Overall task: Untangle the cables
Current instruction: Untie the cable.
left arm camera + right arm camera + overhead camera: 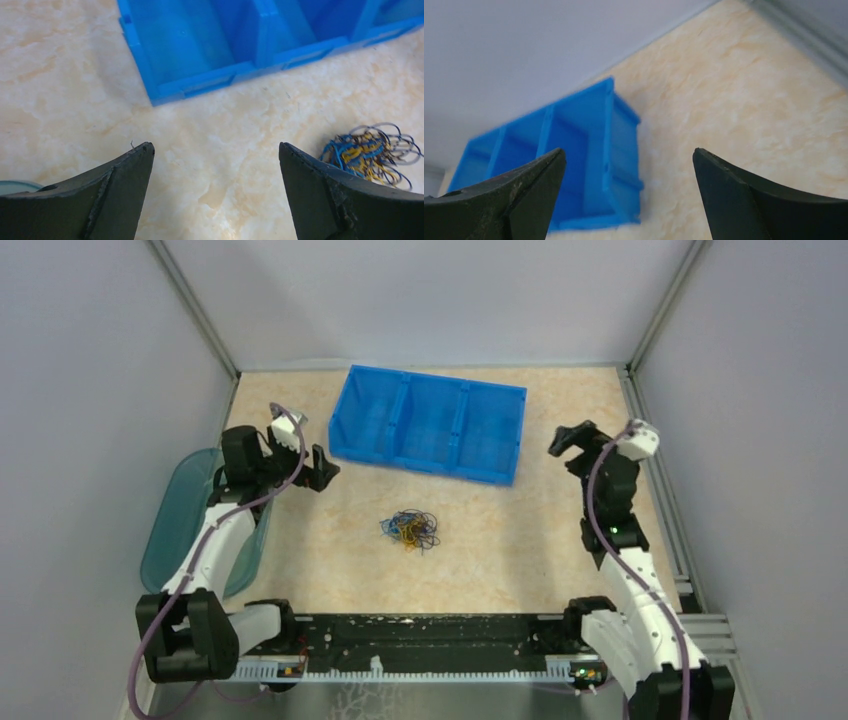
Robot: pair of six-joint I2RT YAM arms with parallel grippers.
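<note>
We hover the left tool (322,468) and right tool (568,440), both spread empty, flanking the tangled cables (410,530) for a two-sided pull.

Marbled beige table (520,540), blue bin (430,462), cables (410,530)
The three-compartment bin is set toward the far edge; the cables are heaped in one tangle near the middle, apart from it

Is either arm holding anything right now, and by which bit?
Nothing is held. The left end effector and the right end effector are both open and empty. The cables lie in a tangle on the table, apart from both.
</note>
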